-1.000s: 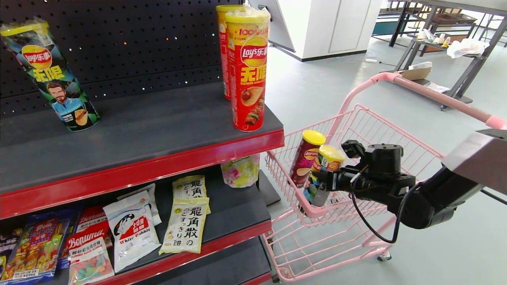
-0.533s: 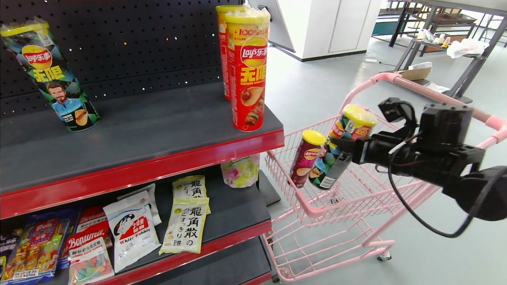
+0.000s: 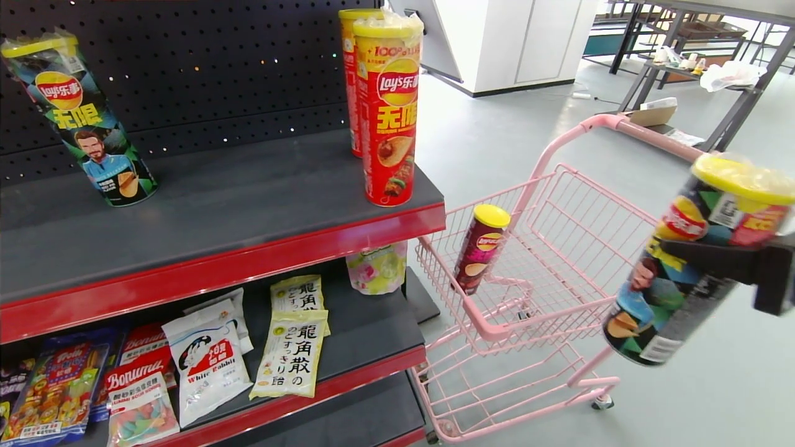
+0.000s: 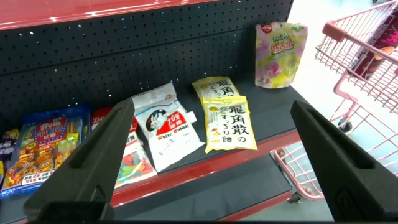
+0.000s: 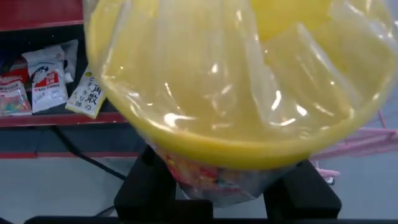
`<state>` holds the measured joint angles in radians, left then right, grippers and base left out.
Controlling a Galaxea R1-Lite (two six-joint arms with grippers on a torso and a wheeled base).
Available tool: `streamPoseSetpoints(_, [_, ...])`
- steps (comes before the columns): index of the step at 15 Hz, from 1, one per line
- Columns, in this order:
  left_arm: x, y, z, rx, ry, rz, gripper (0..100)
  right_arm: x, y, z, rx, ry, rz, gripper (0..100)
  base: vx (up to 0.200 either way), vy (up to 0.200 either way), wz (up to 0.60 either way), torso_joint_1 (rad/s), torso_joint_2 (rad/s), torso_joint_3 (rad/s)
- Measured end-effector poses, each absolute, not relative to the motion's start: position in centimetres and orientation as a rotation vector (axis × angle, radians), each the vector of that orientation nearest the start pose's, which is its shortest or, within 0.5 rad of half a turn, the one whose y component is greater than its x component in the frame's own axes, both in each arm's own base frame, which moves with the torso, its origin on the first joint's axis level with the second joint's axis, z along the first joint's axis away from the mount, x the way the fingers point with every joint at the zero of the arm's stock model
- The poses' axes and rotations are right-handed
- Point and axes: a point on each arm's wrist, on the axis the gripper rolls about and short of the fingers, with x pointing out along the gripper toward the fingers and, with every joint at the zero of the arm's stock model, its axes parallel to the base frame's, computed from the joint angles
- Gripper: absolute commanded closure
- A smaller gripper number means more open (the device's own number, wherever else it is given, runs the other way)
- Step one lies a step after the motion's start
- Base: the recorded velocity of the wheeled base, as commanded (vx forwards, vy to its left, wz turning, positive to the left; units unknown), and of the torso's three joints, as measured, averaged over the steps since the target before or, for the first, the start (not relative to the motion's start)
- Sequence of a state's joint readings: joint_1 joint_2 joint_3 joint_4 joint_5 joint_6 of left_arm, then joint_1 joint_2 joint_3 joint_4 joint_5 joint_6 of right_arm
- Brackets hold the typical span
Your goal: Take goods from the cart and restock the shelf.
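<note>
Beside cart [image 3: 497, 328], right tool [image 3: 720, 261] around can [image 3: 667, 285]

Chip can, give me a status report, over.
Right gripper shut on chip can, tilted, clear of the cart. Left gripper open, facing lower shelf. Nothing blocking top shelf.

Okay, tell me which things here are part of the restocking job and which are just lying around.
Job:
- chip can in the right hand
- maroon can in the pink cart
- top shelf with its red cans and dark can

Lying about:
- snack bags on the lower shelf
- cardboard box and tables behind the cart
</note>
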<state>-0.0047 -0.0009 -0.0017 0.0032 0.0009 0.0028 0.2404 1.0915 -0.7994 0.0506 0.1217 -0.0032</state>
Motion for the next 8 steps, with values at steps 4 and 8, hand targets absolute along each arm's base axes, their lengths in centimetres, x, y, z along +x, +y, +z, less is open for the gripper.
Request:
streamPoseSetpoints(4, [-2.3, 0.0, 7.6, 0.003, 0.001, -0.004, 0, 6.5, 1.5, 23.2, -0.065, 0.332, 0.256, 100, 0.000, 0.000, 0.00, 0.000, 0.00, 0.000])
streamPoseSetpoints(8, [-2.3, 0.0, 7.6, 0.003, 0.001, -0.003, 0, 4.0, 0.8, 21.7, -0.077, 0.299, 0.218, 100, 0.000, 0.000, 0.00, 0.000, 0.00, 0.000])
